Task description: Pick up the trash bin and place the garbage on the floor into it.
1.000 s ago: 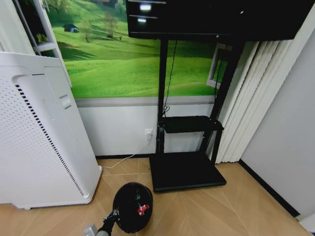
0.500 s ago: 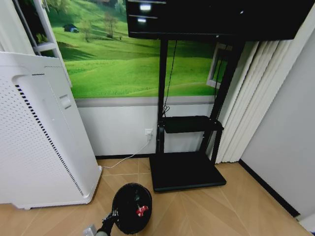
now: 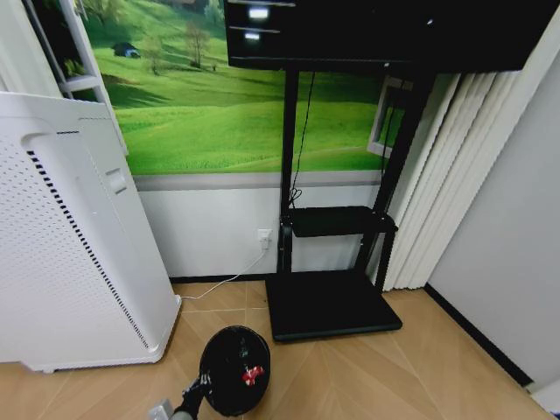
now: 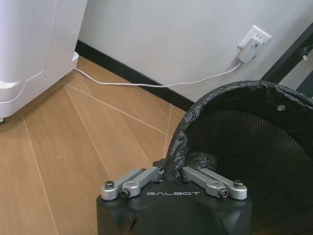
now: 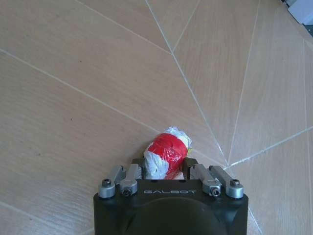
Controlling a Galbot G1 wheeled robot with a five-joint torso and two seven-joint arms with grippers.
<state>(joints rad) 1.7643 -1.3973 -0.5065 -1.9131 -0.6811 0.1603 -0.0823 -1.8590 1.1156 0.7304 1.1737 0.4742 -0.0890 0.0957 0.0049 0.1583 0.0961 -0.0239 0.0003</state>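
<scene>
The trash bin, a round black mesh basket with a black liner, is low in the head view, above the floor. My left gripper is shut on its near rim. In the left wrist view the left gripper pinches the liner-covered rim of the bin. One red-and-white piece of garbage lies inside the bin. My right gripper is closing on another crumpled red-and-white piece of garbage, which rests on the parquet floor.
A tall white perforated appliance stands left of the bin. The black TV stand base lies just beyond it to the right. A white cable runs along the floor to a wall socket. Open parquet extends to the right.
The bin and my left gripper have edged very slightly to the left. My right gripper, open before, has come down a little and is closing. Everything else stays as it was.
</scene>
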